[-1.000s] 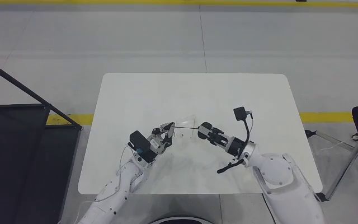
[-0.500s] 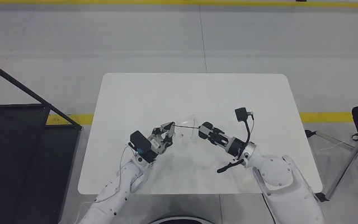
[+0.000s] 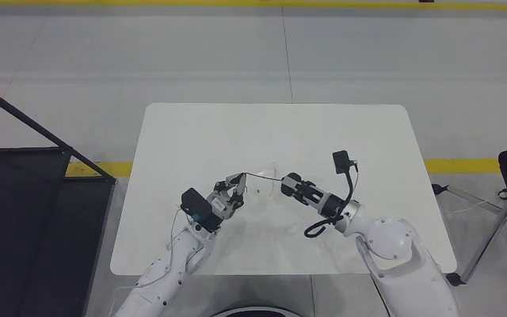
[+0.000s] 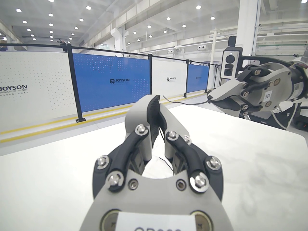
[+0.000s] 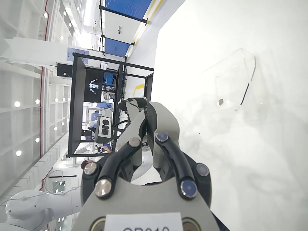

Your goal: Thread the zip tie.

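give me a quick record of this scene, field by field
table: white table
zip tie: thin black zip tie, held off the table, spanning between the two arms
left end effector: left end effector shut just off one end of the zip tie
right end effector: right end effector shut on the other end
tray: clear tray on the table, close to the span
threaded: cannot tell, too small

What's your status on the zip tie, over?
Left gripper shut just off one end of zip tie. Right gripper shut on other end. Transparent tray on table nearby.
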Controlling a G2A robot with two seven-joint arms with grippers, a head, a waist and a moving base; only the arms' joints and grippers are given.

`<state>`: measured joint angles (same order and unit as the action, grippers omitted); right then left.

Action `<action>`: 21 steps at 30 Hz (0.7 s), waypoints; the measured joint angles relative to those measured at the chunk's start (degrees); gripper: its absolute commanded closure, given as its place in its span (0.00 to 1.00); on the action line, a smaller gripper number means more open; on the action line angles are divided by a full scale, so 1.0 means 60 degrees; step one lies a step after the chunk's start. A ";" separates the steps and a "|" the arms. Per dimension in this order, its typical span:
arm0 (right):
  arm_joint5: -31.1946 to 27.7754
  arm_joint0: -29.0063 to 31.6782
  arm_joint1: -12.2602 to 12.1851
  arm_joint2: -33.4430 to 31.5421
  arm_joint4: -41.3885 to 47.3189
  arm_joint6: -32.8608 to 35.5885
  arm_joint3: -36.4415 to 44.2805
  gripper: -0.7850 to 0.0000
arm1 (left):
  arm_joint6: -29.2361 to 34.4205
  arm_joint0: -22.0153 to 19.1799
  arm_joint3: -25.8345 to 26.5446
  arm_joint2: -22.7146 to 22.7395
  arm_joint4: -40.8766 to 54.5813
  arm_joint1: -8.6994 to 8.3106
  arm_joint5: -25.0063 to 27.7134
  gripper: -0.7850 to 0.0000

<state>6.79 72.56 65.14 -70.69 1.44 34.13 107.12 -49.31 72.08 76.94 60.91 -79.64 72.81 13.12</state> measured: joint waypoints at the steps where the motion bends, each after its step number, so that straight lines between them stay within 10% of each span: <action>1: 0.0030 -0.0004 0.0002 0.0013 -0.0014 -0.0001 0.0010 1.00 | 0.0000 0.0000 0.0000 0.0000 -0.0001 0.0000 0.0000 1.00; 21: 0.0232 -0.0249 0.0007 -0.0097 0.0228 0.0299 -0.0227 1.00 | 0.0003 0.0000 0.0001 -0.0001 0.0000 0.0000 0.0001 1.00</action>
<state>8.18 71.06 65.19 -71.27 2.81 35.93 105.76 -49.29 72.08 76.95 60.91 -79.64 72.81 13.13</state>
